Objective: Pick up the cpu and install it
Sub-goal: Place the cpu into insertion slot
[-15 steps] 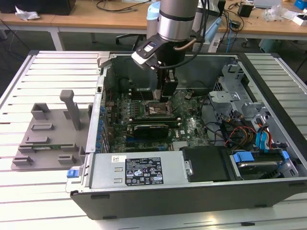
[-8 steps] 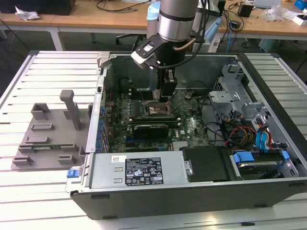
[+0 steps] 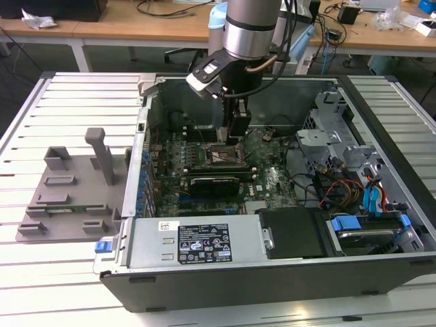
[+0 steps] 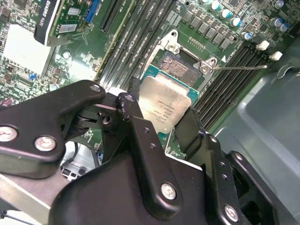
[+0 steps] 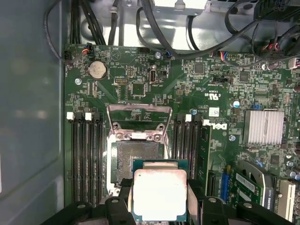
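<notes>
The cpu (image 5: 159,194), a flat square chip with a silvery lid and green rim, sits between my black fingers (image 5: 195,197) and is held by two opposite edges. In the second wrist view the cpu (image 4: 166,105) hangs tilted just over the near side of the open socket (image 4: 180,65). The socket (image 5: 136,161) shows its bare contact field, with its metal load plate (image 5: 138,123) swung back. In the exterior view my gripper (image 3: 235,135) reaches down inside the computer case, right above the socket (image 3: 221,155).
Memory slots (image 5: 86,154) flank the socket on both sides. A dark expansion card (image 3: 214,182) lies just in front of it. Cables and a drive cage (image 3: 340,136) fill the exterior view's right. A grey fixture tray (image 3: 68,191) with an upright post stands outside the case.
</notes>
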You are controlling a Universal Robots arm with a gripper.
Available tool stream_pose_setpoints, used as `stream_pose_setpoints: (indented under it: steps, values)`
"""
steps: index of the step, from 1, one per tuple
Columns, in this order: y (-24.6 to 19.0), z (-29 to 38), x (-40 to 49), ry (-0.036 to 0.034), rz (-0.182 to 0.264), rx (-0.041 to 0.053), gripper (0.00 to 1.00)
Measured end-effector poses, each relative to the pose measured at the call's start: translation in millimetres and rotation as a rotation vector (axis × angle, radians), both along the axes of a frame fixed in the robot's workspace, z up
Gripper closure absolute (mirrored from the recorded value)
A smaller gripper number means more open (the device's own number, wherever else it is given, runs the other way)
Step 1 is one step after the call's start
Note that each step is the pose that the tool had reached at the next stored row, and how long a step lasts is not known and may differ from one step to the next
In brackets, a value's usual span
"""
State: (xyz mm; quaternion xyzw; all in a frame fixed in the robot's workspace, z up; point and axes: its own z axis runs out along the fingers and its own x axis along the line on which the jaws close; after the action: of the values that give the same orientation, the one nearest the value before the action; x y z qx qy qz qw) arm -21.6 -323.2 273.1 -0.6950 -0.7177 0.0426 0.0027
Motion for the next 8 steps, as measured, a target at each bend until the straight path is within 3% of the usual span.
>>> stream_pose_setpoints:
  steps: [8]
  values:
    - [7.1,-7.1,0.1,0.0,0.0,0.0,0.45]
